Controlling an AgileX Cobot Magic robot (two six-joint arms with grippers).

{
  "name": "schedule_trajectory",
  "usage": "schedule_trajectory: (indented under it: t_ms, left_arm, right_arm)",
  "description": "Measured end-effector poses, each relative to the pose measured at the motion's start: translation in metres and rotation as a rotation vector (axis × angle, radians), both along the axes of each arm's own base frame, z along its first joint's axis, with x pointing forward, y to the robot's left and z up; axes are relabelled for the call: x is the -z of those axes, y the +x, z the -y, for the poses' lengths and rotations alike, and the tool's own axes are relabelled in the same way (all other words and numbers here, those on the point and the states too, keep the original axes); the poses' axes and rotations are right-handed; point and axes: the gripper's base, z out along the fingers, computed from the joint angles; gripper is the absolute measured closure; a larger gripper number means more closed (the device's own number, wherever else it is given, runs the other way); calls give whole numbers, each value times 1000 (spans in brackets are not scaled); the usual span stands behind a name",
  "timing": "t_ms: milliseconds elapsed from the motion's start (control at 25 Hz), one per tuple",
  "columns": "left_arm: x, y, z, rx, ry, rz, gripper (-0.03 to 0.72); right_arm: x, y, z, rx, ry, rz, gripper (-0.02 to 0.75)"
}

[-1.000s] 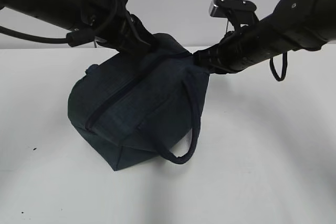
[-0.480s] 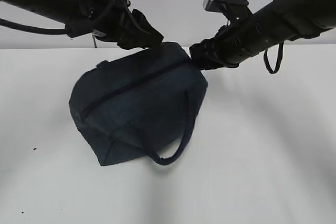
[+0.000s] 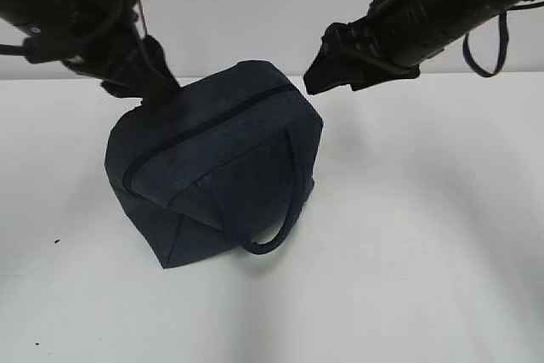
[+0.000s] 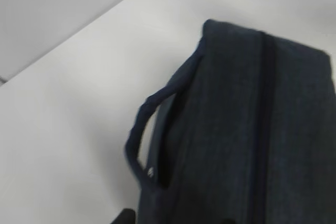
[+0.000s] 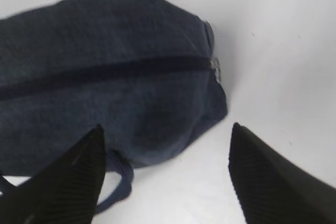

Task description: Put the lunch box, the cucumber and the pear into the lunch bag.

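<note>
My right gripper (image 5: 165,169) spread wide and empty just above the lunch bag (image 3: 217,163), my left gripper (image 3: 153,91) at its other end, state unclear, bag zipped shut on the white table (image 3: 425,235), handle (image 3: 272,210) drooping forward

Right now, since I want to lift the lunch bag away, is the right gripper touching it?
Apart. The right wrist view shows the right gripper spread wide, short of the lunch bag.

Lunch bag (image 3: 223,159): dark navy, zipper shut, on white table (image 3: 425,235); one loop handle (image 3: 276,210) hanging in front. Left gripper (image 3: 153,91) and right gripper (image 3: 319,74) flank its top.
</note>
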Motion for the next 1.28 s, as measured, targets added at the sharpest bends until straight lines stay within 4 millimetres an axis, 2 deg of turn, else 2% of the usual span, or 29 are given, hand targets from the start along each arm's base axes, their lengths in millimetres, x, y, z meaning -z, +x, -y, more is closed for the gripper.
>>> schedule_trajectory:
  t_ms: [120,240,360,440,600,760,1000,1280]
  left_arm:
    - [-14,-9,-19,-111,84,27,390]
    - [-26,-17,-36,-261,44,21,391]
    - [-28,-33,-52,-347,15,-12,391]
    - [-27,-51,-60,-367,2,-27,391]
    - [-25,-97,-79,-434,-75,-23,391]
    - [-13,-146,-99,-478,-135,-7,391]
    - [6,-214,-128,-481,-195,58,393]
    - [29,-265,-149,-486,-236,90,393]
  right_arm:
    - [-3,-12,12,55,-104,-81,177]
    - [-10,-30,25,114,-181,-105,178]
    - [-19,-61,37,153,-207,-99,178]
    - [-20,-85,44,162,-217,-103,182]
    - [-20,-136,59,172,-231,-93,183]
    - [-17,-185,74,171,-265,-103,183]
    - [-6,-248,94,197,-284,-116,183]
    - [12,-311,119,241,-336,-5,184]
